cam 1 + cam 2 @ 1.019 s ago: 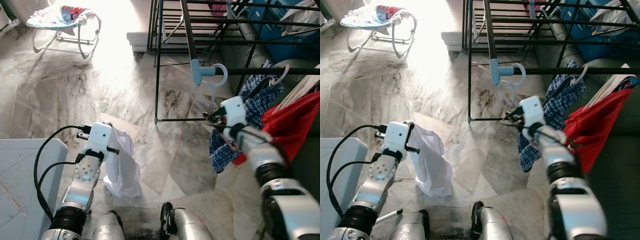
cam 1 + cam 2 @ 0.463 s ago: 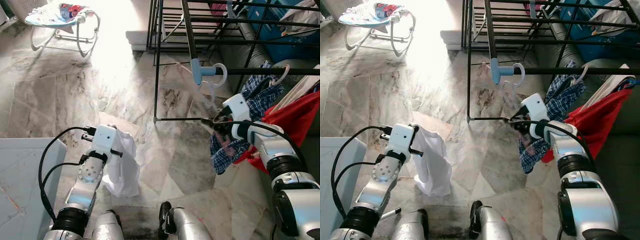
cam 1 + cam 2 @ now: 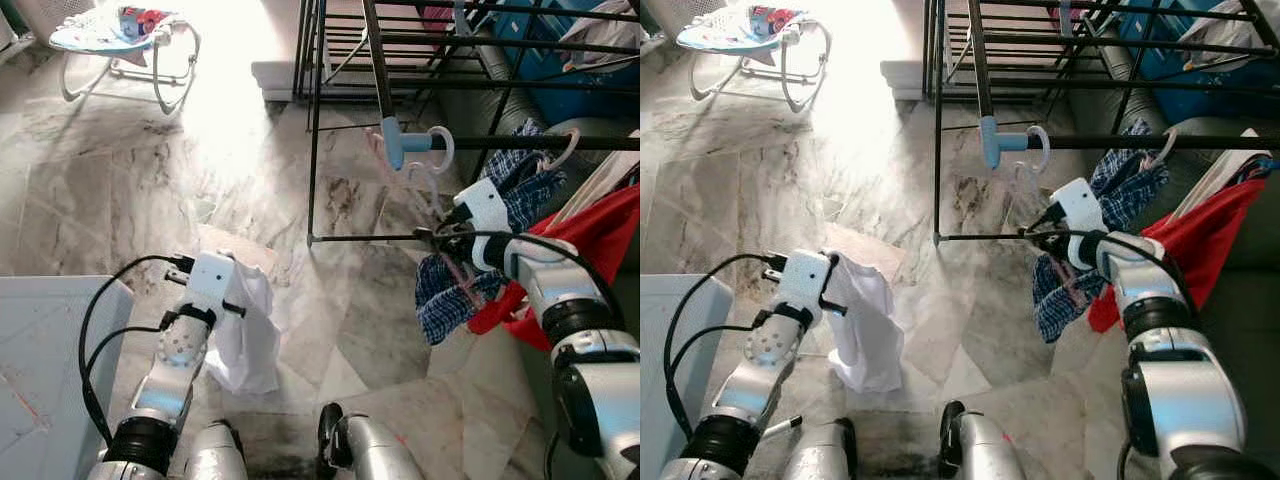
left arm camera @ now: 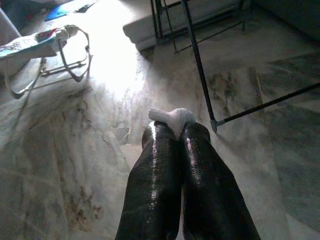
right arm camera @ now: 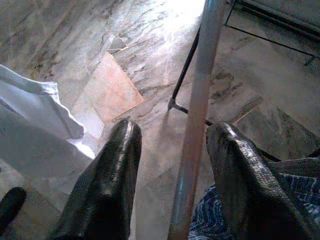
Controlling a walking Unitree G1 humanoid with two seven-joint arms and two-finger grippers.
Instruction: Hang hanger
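A blue plaid shirt (image 3: 470, 290) hangs on a pale pink hanger whose hook (image 3: 566, 150) sits over the dark rail of the drying rack (image 3: 314, 140). My right gripper (image 3: 440, 237) is at the shirt's left edge, level with the rack's low crossbar (image 3: 365, 238). It is open, and a pale rod (image 5: 197, 100) runs between its fingers (image 5: 112, 175) without being squeezed. Low on the left, my left gripper (image 4: 172, 131) is shut on a white garment (image 3: 250, 330) that droops to the floor.
A red garment (image 3: 590, 240) hangs right of the plaid shirt. A blue clip with a white hook (image 3: 400, 145) sits on the rail. A baby bouncer (image 3: 120, 30) stands far left, a white bin (image 3: 50, 350) near left. Marble floor lies between.
My right gripper has barely moved, and the plaid shirt hangs much as before. The left arm holds still.
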